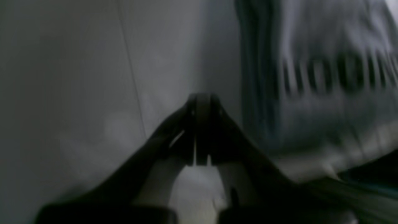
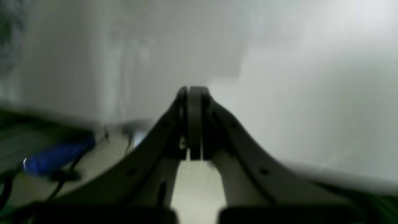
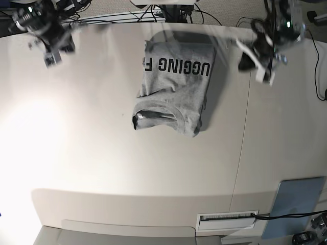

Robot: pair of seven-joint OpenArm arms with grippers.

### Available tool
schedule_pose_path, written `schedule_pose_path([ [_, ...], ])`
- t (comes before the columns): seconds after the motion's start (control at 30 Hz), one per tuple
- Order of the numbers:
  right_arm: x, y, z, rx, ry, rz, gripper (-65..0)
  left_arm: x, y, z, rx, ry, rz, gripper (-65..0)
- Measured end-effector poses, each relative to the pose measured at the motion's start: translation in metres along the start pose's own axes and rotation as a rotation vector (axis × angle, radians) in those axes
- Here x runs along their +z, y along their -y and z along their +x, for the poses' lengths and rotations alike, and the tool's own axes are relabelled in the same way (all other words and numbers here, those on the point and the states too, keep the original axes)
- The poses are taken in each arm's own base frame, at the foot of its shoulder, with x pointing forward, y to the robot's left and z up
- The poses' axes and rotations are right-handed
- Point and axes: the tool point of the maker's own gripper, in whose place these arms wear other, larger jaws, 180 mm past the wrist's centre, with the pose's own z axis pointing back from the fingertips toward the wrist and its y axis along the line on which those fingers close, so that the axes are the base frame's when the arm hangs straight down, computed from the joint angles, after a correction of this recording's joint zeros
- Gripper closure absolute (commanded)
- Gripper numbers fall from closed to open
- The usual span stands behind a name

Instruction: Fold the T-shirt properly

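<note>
The grey T-shirt [image 3: 173, 87] lies folded into a compact rectangle at the back middle of the table, black lettering facing up and the collar end toward the front. In the left wrist view the T-shirt [image 1: 326, 77] is a blurred mass to the right of my left gripper [image 1: 202, 96], whose jaws are pressed together on nothing. That left gripper [image 3: 261, 66] hovers off the shirt's right side. My right gripper [image 2: 194, 90] is shut and empty too, over bare table. In the base view the right gripper [image 3: 51, 53] hangs far to the shirt's left, near the back corner.
A table seam [image 3: 242, 143] runs front to back, right of the shirt. A pale blue flat panel [image 3: 296, 204] lies at the front right corner. Cables [image 3: 184, 18] trail along the back edge. A blue object [image 2: 59, 155] with dark cables shows low left in the right wrist view.
</note>
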Motion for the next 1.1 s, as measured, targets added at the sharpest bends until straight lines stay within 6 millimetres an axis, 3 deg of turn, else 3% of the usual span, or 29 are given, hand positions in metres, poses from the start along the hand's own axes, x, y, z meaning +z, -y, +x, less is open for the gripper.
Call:
schedule_pose_path([
  [0.17,0.036,0.006,-0.063,-0.078,-0.142,-0.019,0.0,0.024,0.01,-0.075,0.062,-0.19,-0.003,0.0],
  [0.37,0.065,-0.008,-0.153,-0.14,-0.417,-0.058,0.0,0.052,0.019,-0.174,0.108,-0.402,-0.036,0.0],
  [0.53,0.045,0.002,-0.215,-0.25,-0.517,-0.065,0.0,0.045,0.032,-0.264,0.298,-0.51,-0.114,-0.2],
  [0.67,0.008,-0.003,-0.261,-0.385,-0.575,-0.03,0.0,0.028,0.033,-0.321,0.464,-0.605,-0.126,-9.4],
  [0.83,-0.032,0.006,-0.298,-0.567,-0.611,0.005,0.0,-0.006,0.047,-0.351,0.579,-0.654,-0.171,-11.7],
  [0.97,-0.064,0.03,-0.298,-0.608,-0.546,-0.027,0.0,-0.036,0.044,-0.348,0.567,-0.636,-0.158,-11.7],
  [1.1,-0.087,0.027,-0.294,-0.535,-0.567,0.013,0.0,-0.062,0.036,-0.35,0.513,-0.694,-0.046,-11.7],
])
